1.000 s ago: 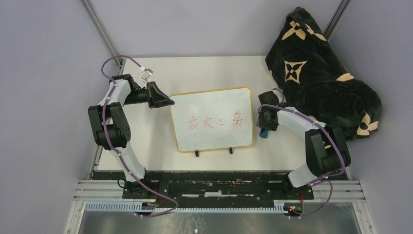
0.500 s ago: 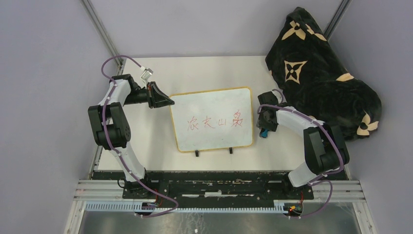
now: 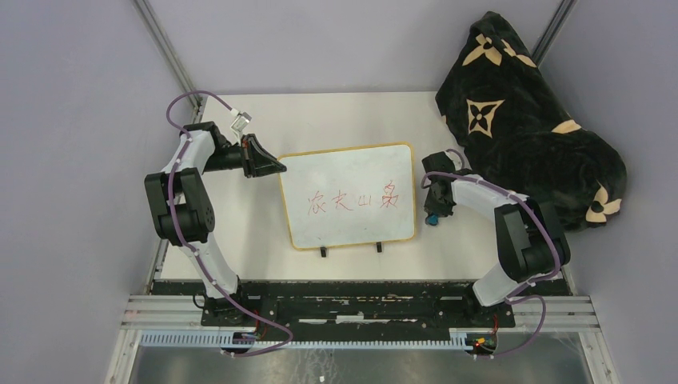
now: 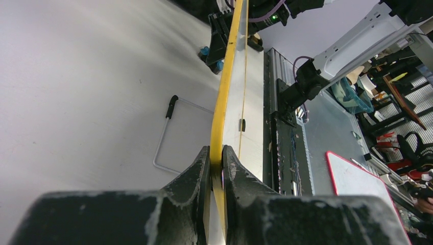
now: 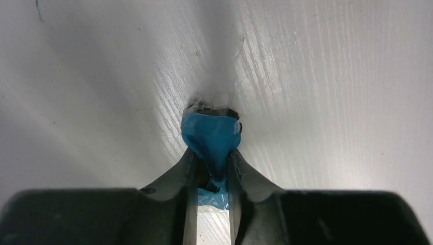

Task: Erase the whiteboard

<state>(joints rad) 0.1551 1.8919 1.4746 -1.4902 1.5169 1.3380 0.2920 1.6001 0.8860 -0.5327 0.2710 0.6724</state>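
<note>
The whiteboard (image 3: 348, 206) stands mid-table, yellow-framed, with red handwriting across its middle and two black feet on its lower edge. My left gripper (image 3: 276, 166) is shut on its upper-left corner; the left wrist view shows the yellow frame (image 4: 224, 92) pinched between the jaws of that gripper (image 4: 217, 155). Just right of the board, my right gripper (image 3: 432, 214) points down at the table. In the right wrist view that gripper (image 5: 211, 158) is shut on a small blue eraser (image 5: 210, 133), which bulges out past the fingertips and rests on the table.
A black blanket with tan flower prints (image 3: 528, 136) is heaped at the back right, close behind the right arm. A small metal bracket on the left arm sits behind the left gripper. A thin wire stand (image 4: 166, 138) lies on the table behind the board.
The right gripper's jaws have come together on the blue eraser, and the right arm has shifted slightly. The left gripper and the whiteboard have not moved.
</note>
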